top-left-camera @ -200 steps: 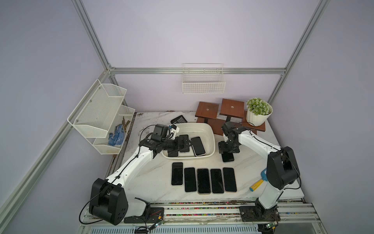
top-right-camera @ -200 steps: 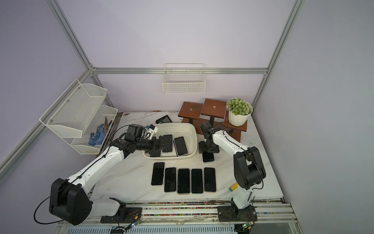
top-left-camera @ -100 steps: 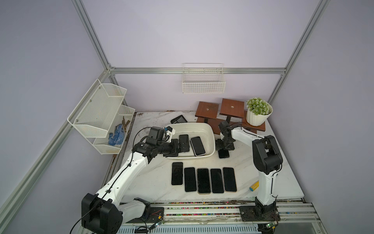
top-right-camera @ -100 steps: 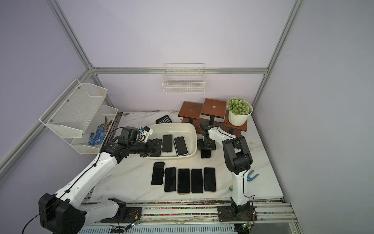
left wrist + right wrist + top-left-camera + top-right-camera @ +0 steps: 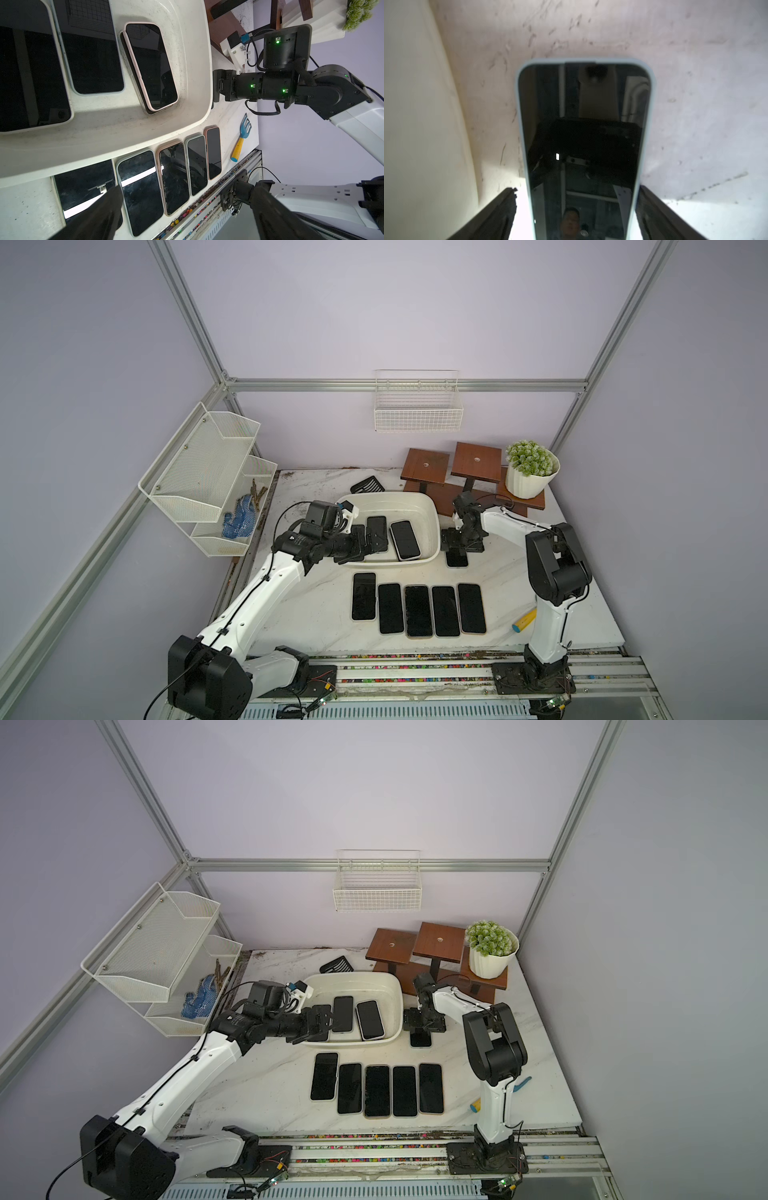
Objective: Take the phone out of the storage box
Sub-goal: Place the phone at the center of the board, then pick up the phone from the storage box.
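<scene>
Nine phones counted: three inside the storage box (image 5: 386, 500), six out on the bench (image 5: 316, 614).
Storage box position: far centre of the bench, standing flat, open top, speckled with dirt inside.
Box contents: left phone (image 5: 31, 79), mostly hidden under the left arm in both top views; middle phone (image 5: 377, 526), flat on the box floor; pink-cased phone (image 5: 405, 540) at the right side, lying at a slant to the other two.
Left gripper (image 5: 371, 546): reaching in over the near left corner of the box, above the left phone; not touching it.
Left fingers (image 5: 97, 216): spread wide, nothing held between them.
Right gripper (image 5: 460, 548): low over the bench just right of the box, set over the far end of the sixth phone (image 5: 456, 561).
Right fingers (image 5: 496, 212): parted, one along each long side of that phone; a lit gap shows on one side, the other finger sits just beside the case edge.
Sixth phone: flat on the bench, screen up, pale case, near the box's right wall but apart from it.
Row of five (image 5: 418, 611): screens up, side by side, on the bench just near of the box.
Hand rake (image 5: 239, 146): blue head, yellow handle, near right of the bench.
</scene>
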You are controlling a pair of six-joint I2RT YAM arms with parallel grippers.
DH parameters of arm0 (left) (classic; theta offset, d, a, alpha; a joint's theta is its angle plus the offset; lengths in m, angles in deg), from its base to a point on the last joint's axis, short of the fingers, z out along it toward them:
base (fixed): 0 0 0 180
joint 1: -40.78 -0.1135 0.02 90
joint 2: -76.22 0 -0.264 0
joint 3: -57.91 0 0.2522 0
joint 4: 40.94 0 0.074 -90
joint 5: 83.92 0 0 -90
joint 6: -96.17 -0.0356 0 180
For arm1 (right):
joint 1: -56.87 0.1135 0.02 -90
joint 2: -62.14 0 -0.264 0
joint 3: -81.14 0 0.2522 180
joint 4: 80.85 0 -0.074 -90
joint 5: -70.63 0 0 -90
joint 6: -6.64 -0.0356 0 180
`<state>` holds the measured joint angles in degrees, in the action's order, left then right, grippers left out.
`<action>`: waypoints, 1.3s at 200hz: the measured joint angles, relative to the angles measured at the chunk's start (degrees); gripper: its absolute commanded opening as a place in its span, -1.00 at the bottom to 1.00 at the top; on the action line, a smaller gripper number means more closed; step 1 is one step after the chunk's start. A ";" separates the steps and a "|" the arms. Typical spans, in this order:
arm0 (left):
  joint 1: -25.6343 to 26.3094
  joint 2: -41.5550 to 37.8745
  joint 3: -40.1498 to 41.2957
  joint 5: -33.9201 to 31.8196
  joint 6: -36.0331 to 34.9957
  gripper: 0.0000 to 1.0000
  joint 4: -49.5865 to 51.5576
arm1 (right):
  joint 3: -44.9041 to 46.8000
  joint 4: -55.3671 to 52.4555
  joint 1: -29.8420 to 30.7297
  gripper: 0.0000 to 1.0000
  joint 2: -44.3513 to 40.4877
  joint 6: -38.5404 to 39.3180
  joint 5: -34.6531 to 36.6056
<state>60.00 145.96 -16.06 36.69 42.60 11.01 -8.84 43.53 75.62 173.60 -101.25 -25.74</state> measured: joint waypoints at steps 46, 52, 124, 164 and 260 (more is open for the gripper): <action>0.00 0.02 0.02 0.00 0.48 1.00 -0.94 | 3.54 2.01 0.15 0.86 -2.56 0.59 -2.62; 0.00 0.02 0.02 0.00 0.50 1.00 -0.98 | 3.85 2.27 0.13 0.84 -2.78 0.63 -3.13; 0.00 -0.04 0.68 -0.24 0.68 1.00 -1.22 | 6.82 6.01 -0.26 0.75 -4.63 1.33 -6.56; 0.00 -0.07 1.51 -0.98 0.68 1.00 -1.18 | 6.67 2.91 -0.63 0.86 -7.41 2.19 -3.15; -0.11 0.50 1.51 -2.14 0.66 1.00 -2.23 | -12.96 -4.15 4.63 0.91 -14.75 3.17 -5.70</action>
<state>59.90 146.46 -14.55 34.55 43.25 8.78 -21.80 39.37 80.25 158.85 -98.08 -31.44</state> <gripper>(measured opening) 0.996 0.956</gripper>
